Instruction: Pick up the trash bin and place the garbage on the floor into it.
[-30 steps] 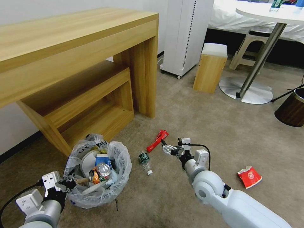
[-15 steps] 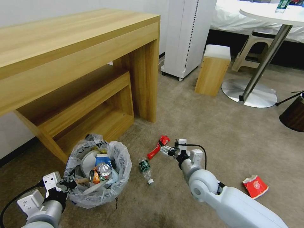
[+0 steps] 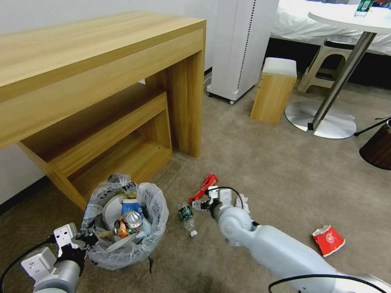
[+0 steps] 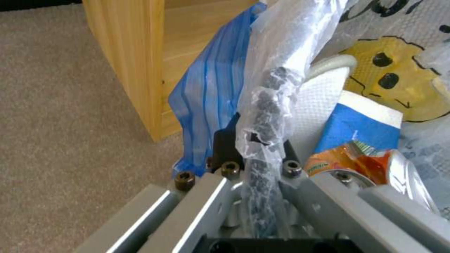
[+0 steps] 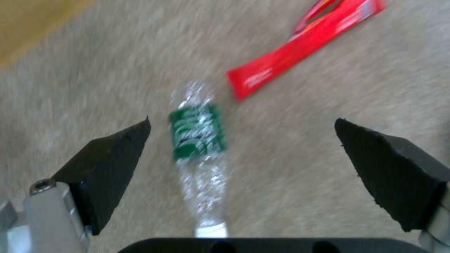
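The trash bin [image 3: 126,240] stands on the beige floor [image 3: 264,162], its white bag holding a can, wrappers and paper. My left gripper [image 3: 87,238] is shut on its near rim; the left wrist view shows the gripper [image 4: 255,140] clamped on the crinkly bag [image 4: 281,52]. My right gripper [image 3: 198,203] hovers open just right of the green bottle [image 3: 185,215]. In the right wrist view the bottle [image 5: 199,140] lies below the open gripper [image 5: 248,154], nearer one finger [image 5: 112,161]. A long red packet [image 3: 203,184] lies just beyond, and a crushed red-white cup [image 3: 328,240] far right.
A wooden desk [image 3: 102,73] with a low shelf rises behind the bin. A white appliance [image 3: 240,44], a wooden box stool [image 3: 273,89] and a round table's metal base [image 3: 321,122] stand farther back. A brown bin [image 3: 376,150] sits at the right edge.
My right arm has swung left and lower, from beside the red packet to beside the green bottle. The left gripper keeps its hold on the bin. The camera shifted slightly.
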You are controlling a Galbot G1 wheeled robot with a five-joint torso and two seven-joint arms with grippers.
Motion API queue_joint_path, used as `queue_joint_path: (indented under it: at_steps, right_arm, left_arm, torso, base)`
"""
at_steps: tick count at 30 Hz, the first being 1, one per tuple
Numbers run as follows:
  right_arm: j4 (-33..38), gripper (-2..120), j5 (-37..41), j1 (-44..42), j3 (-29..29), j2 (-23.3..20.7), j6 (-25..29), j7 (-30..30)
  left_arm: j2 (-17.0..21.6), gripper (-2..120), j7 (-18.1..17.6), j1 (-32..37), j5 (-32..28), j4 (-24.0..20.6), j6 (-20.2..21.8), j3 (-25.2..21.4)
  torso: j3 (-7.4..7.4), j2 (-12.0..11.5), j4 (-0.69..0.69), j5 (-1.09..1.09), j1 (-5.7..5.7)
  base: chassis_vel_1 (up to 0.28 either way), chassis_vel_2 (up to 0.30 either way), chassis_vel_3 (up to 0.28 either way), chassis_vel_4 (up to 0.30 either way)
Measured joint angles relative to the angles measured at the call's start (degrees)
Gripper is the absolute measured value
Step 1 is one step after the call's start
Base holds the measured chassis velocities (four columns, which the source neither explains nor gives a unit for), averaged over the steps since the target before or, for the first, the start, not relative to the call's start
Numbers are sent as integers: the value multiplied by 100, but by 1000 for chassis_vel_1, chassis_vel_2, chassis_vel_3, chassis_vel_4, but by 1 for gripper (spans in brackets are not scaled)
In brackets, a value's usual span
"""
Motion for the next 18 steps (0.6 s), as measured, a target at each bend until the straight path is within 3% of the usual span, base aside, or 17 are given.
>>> queue_joint_path:
  at_steps: [6,18]
  right_arm:
    - [-869,100,9,252,-552,700,-355,11]
    - [-1575,100,-370,202,-599,956,-547,9]
  left_arm:
    - [-32,0,17,-56,22,52,-41,22]
    - [163,0,21,-182,-86,194,-78,66]
  torso:
    - [0,0,0,-2,0]
    - [0,0,-2,-1,0]
  base:
    - [0,0,0,0]
    - [0,0,0,0]
